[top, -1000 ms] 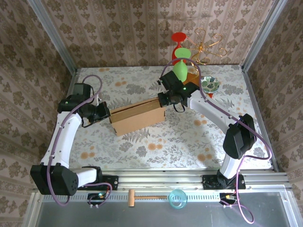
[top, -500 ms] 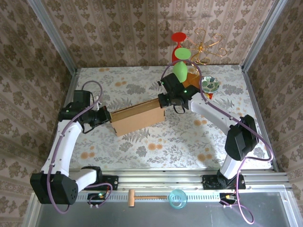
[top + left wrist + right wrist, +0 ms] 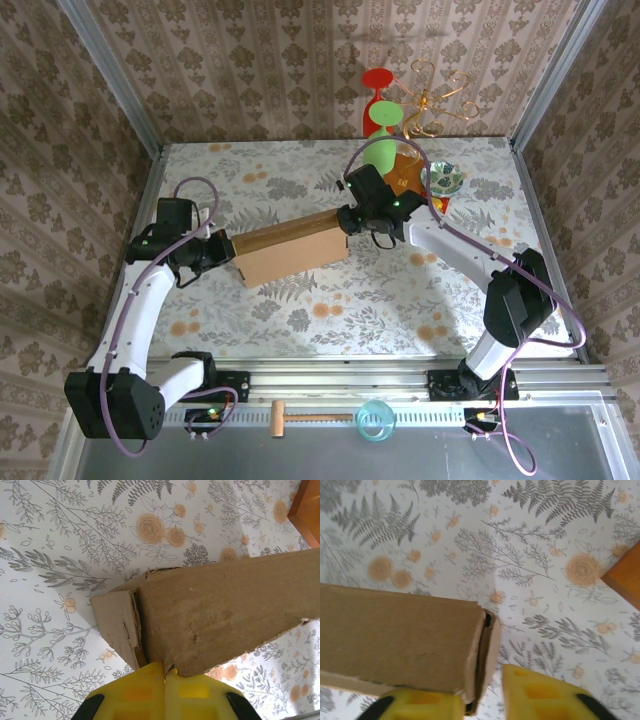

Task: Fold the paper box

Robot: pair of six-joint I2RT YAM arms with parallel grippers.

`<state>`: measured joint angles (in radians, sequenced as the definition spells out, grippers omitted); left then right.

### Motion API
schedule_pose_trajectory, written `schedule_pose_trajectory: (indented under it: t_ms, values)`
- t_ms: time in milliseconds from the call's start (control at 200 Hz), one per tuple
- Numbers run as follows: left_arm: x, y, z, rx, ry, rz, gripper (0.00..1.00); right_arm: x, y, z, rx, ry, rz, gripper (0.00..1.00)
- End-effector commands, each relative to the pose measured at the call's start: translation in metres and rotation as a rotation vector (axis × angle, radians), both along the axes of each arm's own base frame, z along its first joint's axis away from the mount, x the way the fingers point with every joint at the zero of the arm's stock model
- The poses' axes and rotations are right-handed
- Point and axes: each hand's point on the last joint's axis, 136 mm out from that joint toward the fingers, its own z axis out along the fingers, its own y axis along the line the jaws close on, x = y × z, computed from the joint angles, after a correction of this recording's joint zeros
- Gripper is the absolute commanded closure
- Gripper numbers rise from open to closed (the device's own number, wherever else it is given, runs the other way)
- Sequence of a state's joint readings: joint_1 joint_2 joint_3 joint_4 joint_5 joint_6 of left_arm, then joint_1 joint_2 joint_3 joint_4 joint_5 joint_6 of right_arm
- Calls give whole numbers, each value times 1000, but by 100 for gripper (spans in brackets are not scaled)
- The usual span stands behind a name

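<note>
Paper box: the paper box (image 3: 290,250) lies on the flowered table (image 3: 400,300) between the two grippers, one short end at each of them.
Done so far: the walls stand and the top panel is down, so it reads as a closed, shallow, long box; the folding looks nearly finished.
Left to do: in the right wrist view a dark slit shows where the end wall meets the top, and in the left wrist view the end flap is creased and stands slightly off the corner. I judge that both ends want pressing flush, and then letting go.
Left gripper: the left gripper (image 3: 165,672) has its yellow fingers pressed together with the cardboard edge pinched between them. Their tips meet the lower edge of the box corner, which rises directly ahead of them.
Right gripper: the right gripper (image 3: 475,690) has its fingers apart, astride the box's end wall. One finger sits under the broad panel; the other stands just beside the end, not clearly touching it.
Beyond the right gripper: an orange-brown board (image 3: 625,580) lies off to its outer side, apart from the box.
</note>
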<state>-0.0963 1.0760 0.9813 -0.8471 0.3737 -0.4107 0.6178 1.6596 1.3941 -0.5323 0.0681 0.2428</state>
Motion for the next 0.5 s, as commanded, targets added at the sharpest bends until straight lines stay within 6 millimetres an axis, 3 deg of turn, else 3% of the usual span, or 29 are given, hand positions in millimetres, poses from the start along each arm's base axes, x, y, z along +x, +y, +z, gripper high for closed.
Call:
schedule_pose_trajectory:
  t_ms: [0, 210, 280, 415, 495]
  values:
    - [-14, 8, -16, 49, 65, 0, 100, -15, -4, 19, 28, 55, -30, 62]
    - [-14, 8, -16, 58, 63, -7, 100, -21, -26, 53, 287, 150, -307, 33]
    - [-14, 7, -16, 59, 64, -7, 100, -21, -31, 58, 441, 230, -425, 29]
    - [-13, 6, -15, 63, 60, -13, 100, -16, -33, 48, 773, 468, -683, 25]
    - [-12, 6, -13, 67, 56, -13, 100, -11, -22, 42, 938, 590, -777, 21]
